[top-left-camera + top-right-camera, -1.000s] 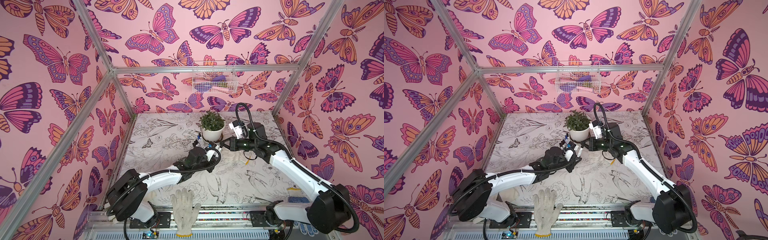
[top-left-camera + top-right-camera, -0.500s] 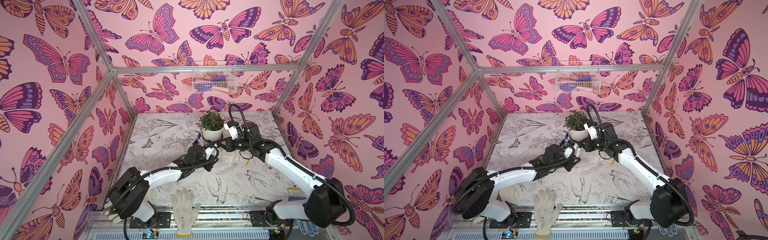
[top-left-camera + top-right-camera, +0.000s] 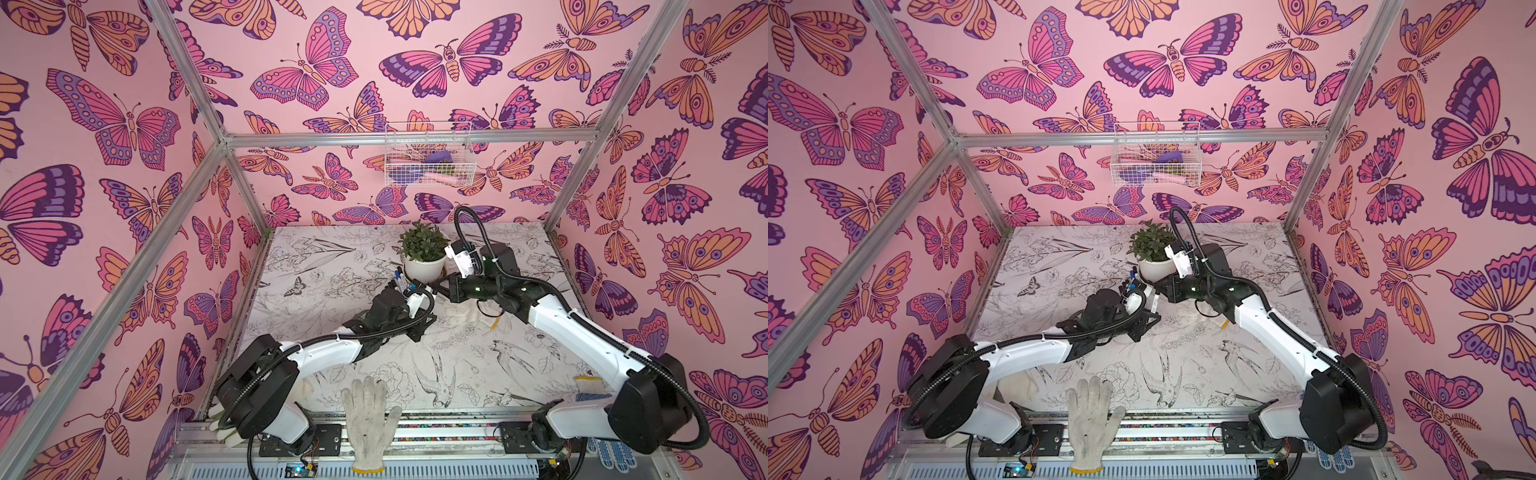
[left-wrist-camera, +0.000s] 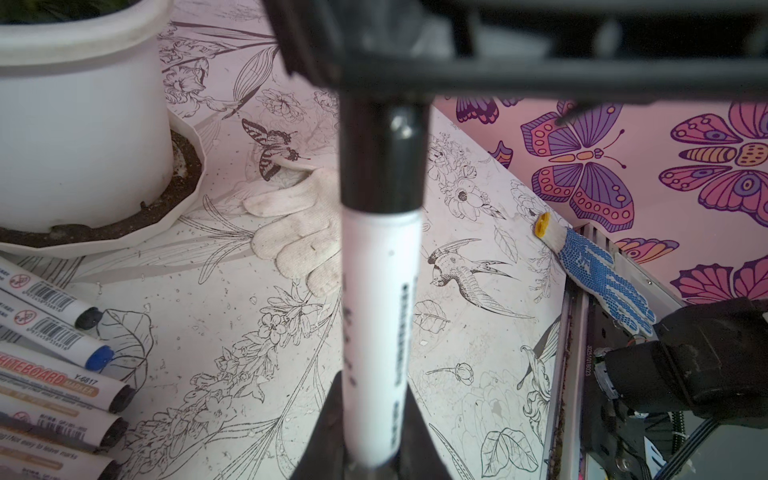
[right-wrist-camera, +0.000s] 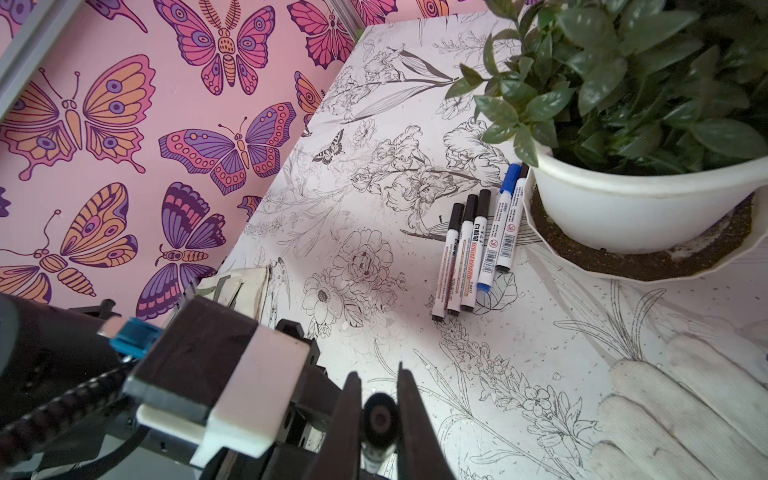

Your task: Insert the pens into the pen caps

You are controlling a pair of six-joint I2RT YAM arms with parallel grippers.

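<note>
In a top view, the left end effector (image 3: 422,291) and the right end effector (image 3: 441,287) meet nose to nose above the tabletop (image 3: 332,257), just in front of the plant pot (image 3: 424,268). They probably face each other like this so that the two parts stay on one line during the push. From there, the jaws are too small to read. In a top view, a white glove (image 3: 1090,415) hangs over the front rail, well apart from the work.

In the left wrist view, the left end effector (image 4: 370,411) is clamped on the white barrel of a pen (image 4: 380,324). A black cap (image 4: 382,166) sits on its far end, held by the dark, blurred right end effector. Whether the cap is pushed fully home cannot be told; the joint looks closed.

In the right wrist view, the right end effector (image 5: 379,395) is closed around the cap (image 5: 379,411), seen end-on, so the pen behind it is hidden. The capped pens (image 5: 478,249) lie in a row on the tabletop, beside the pot, apparently finished. The frame cuts off the grip's lower part.
</note>
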